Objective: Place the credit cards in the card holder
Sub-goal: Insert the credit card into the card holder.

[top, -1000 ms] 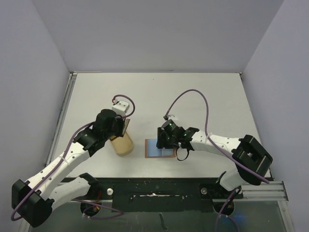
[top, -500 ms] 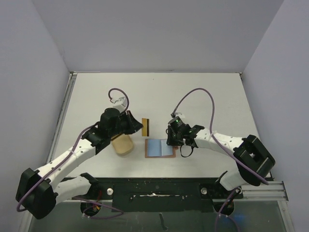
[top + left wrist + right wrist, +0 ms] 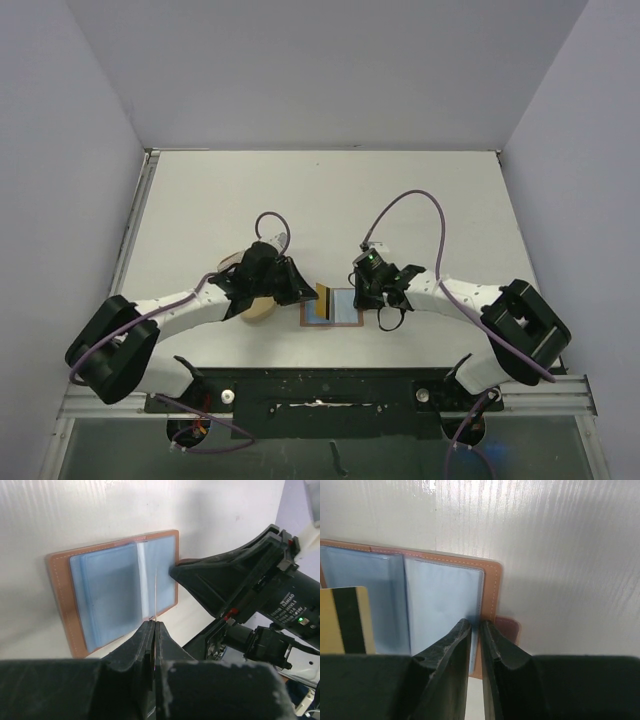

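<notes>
A white ribbed table sits between pale lavender walls. The card holder lies open near its front edge; the right gripper pinches its right edge, the left gripper clamps the gold card just above its blue sleeves

A pale white desk fills the middle of the overhead view, boxed in on three sides by plain lavender-grey panels: a back wall, a left wall and a right wall, both side panels slanting outward toward the camera. A thin metal strip runs along the desk's left edge. At the near edge lies a black rail, with a dark glassy panel below it. Up close, the desk surface shows fine parallel ridges and a soft, even sheen of light.
</notes>
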### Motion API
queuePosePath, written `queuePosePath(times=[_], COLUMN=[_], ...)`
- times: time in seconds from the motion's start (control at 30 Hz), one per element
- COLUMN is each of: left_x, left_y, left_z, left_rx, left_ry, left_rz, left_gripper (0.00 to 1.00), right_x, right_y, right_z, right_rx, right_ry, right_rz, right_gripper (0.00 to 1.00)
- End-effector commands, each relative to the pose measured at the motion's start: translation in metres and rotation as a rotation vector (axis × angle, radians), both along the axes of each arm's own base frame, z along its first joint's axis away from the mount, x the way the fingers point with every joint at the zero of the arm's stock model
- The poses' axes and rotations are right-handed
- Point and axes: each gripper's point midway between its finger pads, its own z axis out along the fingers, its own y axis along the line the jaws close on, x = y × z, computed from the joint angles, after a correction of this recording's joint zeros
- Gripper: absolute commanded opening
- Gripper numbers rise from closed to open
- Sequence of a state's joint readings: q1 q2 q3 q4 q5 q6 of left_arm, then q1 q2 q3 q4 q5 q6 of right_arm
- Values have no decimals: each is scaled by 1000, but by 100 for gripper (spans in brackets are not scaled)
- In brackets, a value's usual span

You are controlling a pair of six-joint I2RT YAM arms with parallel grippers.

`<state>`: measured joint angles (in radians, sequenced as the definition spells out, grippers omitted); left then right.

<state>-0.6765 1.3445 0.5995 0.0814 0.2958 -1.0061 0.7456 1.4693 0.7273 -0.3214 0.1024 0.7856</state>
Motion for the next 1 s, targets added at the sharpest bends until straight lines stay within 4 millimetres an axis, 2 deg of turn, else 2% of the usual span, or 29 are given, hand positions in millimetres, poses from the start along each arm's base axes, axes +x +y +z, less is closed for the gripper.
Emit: queuePosePath(times=[0.0, 0.17, 0.3, 0.37, 0.43, 0.97], left_x=[4, 4, 2, 0, 4, 19], left_y=[-25, -31, -26, -24, -26, -19], left_z=[11, -5, -34, -42, -38, -45], left_rx=[-87, -41, 51, 75, 95, 166], left_ry=[-16, -10, 21, 36, 14, -38], left_rz=[-17, -39, -56, -59, -51, 10], left_gripper=[0, 0, 0, 0, 0, 0], right_x=[6, 4, -1, -2, -3, -16], right_y=[-3, -2, -3, -4, -5, 0], right_z=[3, 3, -1, -2, -3, -10], right_rx=[7, 22, 29, 21, 12, 29], right_ry=[-44, -47, -45, -41, -42, -25], right_rz=[-18, -23, -25, -22, -26, -34], right_gripper=[17, 17, 17, 17, 17, 16])
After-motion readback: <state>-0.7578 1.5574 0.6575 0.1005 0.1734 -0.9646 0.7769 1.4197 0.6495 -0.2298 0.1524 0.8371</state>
